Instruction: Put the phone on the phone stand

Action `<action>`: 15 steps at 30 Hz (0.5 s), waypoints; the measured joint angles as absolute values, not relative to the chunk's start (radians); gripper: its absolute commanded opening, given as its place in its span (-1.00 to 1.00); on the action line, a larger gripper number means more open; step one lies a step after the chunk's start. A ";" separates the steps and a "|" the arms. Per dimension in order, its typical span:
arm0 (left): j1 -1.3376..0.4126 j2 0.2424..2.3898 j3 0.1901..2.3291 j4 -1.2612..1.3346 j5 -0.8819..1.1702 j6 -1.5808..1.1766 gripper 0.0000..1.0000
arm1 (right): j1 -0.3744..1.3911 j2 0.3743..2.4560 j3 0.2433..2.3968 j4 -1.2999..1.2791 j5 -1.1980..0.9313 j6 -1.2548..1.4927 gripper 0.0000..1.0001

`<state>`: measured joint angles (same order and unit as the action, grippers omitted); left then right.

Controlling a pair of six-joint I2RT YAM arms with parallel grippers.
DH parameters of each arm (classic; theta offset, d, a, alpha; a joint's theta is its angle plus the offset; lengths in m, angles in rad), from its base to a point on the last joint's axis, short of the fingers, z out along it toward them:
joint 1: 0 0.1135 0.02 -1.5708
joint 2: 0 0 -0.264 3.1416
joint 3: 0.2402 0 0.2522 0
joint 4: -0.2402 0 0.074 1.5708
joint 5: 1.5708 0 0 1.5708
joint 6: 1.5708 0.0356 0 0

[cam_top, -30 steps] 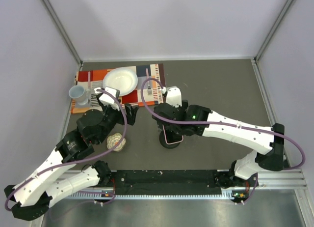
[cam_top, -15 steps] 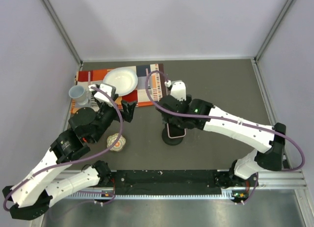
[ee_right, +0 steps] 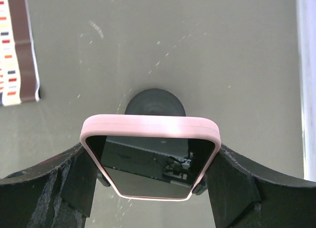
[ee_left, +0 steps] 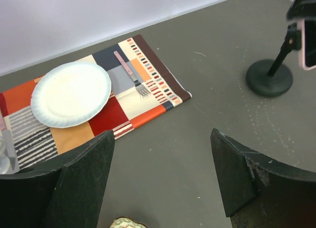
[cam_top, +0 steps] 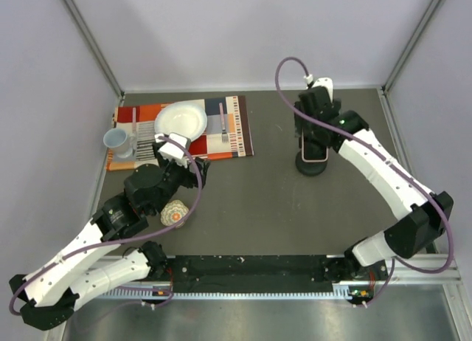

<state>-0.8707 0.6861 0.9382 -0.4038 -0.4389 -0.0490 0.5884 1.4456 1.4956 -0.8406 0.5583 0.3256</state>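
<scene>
The phone, black glass in a pale pink case, stands upright at the back right of the table. My right gripper is shut on its two side edges. In the right wrist view the phone fills the gap between my fingers, and small black cradle clips show at its lower corners. The phone stand has its round black base right below the phone. The base rests on the table, also in the left wrist view. My left gripper is open and empty over bare table.
A striped placemat at the back left holds a white plate and a fork. A pale mug stands at its left end. A small patterned object lies near my left arm. Enclosure walls stand on both sides.
My right gripper has swung from the table's middle to the back right, and the phone and stand have moved with it. My left gripper has shifted slightly and stays open.
</scene>
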 measured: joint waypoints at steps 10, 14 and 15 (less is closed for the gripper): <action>-0.865 0.705 0.923 -0.389 -0.465 -0.023 0.66 | 0.413 1.754 1.833 -0.701 0.431 0.097 -1.00; -0.865 0.707 0.921 -0.384 -0.465 -0.023 0.66 | 0.388 1.895 1.963 -0.646 0.367 0.070 -1.00; -0.865 0.711 0.921 -0.382 -0.465 -0.023 0.66 | 0.382 1.921 1.986 -0.640 0.353 0.068 -1.00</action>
<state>-0.8654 0.7109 0.9215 -0.3820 -0.4652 -0.0227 0.3820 1.9209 1.9858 -0.6403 0.3531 0.0685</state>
